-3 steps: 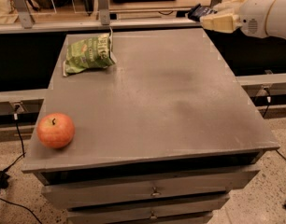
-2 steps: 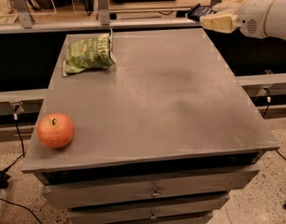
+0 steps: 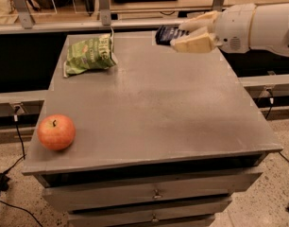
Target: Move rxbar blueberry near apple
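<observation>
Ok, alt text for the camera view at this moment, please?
The gripper, reaching in from the right, holds the rxbar blueberry over the far edge of a grey table. The apple sits at the near left corner, and a green chip bag lies at the far left.

you've got a crumpled green chip bag [image 3: 89, 56] lying at the far left corner of the grey table [image 3: 154, 108], two drawers [image 3: 154, 193] under its front, a black cable [image 3: 20, 136] by its left side. the gripper [image 3: 182, 34] hangs over the far right edge.
</observation>
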Controlling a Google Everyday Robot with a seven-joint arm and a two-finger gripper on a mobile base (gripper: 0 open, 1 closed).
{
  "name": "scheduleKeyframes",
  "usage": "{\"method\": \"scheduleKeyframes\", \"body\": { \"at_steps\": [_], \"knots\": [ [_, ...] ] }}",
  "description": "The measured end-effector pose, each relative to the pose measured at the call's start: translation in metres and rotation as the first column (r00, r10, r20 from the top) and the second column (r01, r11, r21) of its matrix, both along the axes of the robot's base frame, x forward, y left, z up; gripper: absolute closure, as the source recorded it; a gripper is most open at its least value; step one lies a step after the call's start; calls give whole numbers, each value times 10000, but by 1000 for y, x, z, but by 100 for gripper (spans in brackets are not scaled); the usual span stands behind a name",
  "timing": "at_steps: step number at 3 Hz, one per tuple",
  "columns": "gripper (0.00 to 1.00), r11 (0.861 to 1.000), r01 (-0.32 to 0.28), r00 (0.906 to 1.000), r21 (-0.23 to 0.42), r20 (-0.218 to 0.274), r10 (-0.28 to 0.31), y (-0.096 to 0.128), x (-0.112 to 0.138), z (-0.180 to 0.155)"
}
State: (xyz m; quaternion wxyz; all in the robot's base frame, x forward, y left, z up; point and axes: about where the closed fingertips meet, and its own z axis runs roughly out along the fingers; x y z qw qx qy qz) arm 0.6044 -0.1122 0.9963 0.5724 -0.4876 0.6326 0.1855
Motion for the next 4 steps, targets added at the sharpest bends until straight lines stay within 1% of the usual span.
{"method": "scheduleKeyframes", "body": {
  "at_steps": [1,2,3,4],
  "knots": [
    [100,9740,-2230,9748,-400,-204,2223,58,-56,-10],
    [100,9325,-3565,9338,-572,-541,3537,98,-93,-23],
    [100,8992,-4333,8992,-604,-965,4268,128,-115,-42],
    [100,8868,-4585,8836,-578,-1362,4479,143,-123,-62]
  ]
}}
